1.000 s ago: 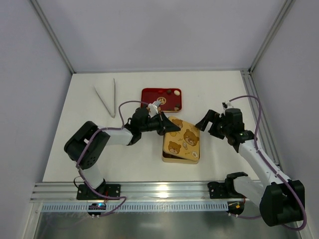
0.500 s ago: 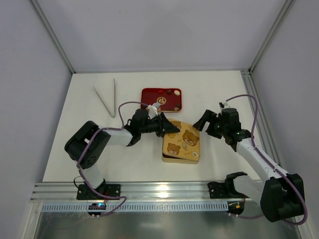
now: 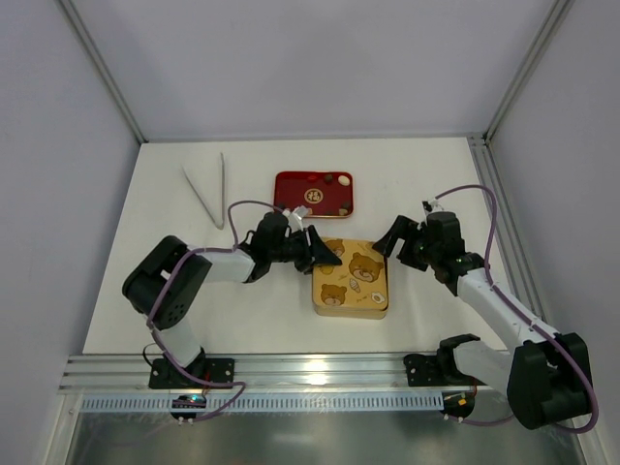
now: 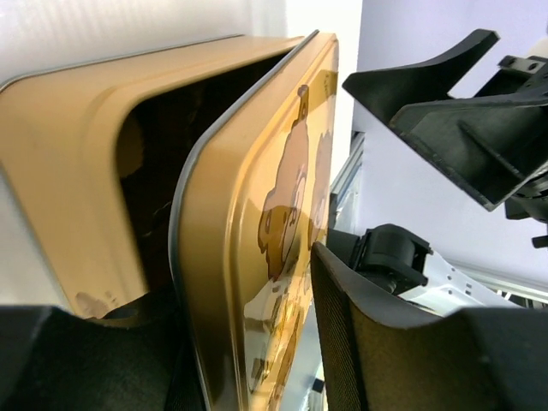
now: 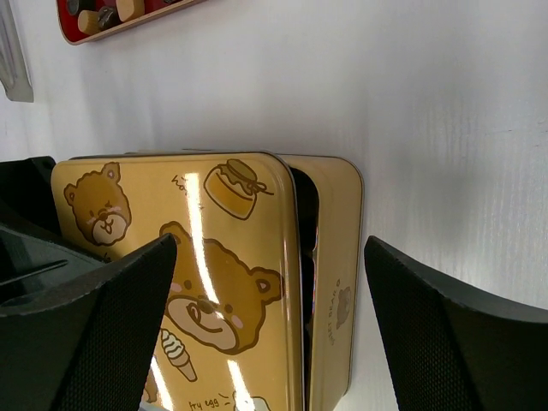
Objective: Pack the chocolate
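The bear-printed lid (image 3: 351,274) now lies flatter on the gold tin (image 5: 336,282) than a second ago, but it sits shifted and a dark gap shows. The left end effector (image 3: 325,254) straddles the lid's edge, half open; whether it pinches the lid, I cannot tell. The right end effector (image 5: 270,248) hovers wide open and empty. Some chocolate (image 3: 329,180) lies in the red tray (image 3: 291,189) behind, so closing the tin seems too early.

Top cam overhead, whole table (image 3: 426,174); 2 wrist cams close, share bear tin (image 5: 197,282).
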Controlling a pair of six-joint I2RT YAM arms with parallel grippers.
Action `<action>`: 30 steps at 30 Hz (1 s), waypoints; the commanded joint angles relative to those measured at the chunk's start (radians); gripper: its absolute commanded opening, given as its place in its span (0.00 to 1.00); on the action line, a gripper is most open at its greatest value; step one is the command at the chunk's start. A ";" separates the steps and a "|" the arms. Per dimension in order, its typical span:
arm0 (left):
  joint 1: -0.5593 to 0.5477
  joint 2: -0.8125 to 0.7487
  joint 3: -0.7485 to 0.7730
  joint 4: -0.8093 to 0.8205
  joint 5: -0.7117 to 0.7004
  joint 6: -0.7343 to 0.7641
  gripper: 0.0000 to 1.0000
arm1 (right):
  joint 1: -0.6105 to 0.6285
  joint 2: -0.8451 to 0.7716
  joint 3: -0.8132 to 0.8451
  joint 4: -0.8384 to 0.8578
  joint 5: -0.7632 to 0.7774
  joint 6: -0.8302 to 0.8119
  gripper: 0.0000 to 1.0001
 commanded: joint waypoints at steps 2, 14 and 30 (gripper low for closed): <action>0.013 -0.066 0.042 -0.107 -0.007 0.083 0.45 | 0.009 0.010 -0.003 0.054 0.015 0.011 0.90; 0.022 -0.077 0.132 -0.357 -0.025 0.191 0.52 | 0.010 0.023 -0.004 0.060 0.017 0.011 0.90; 0.047 -0.102 0.144 -0.473 -0.021 0.240 0.55 | 0.015 0.041 -0.016 0.081 0.012 0.014 0.89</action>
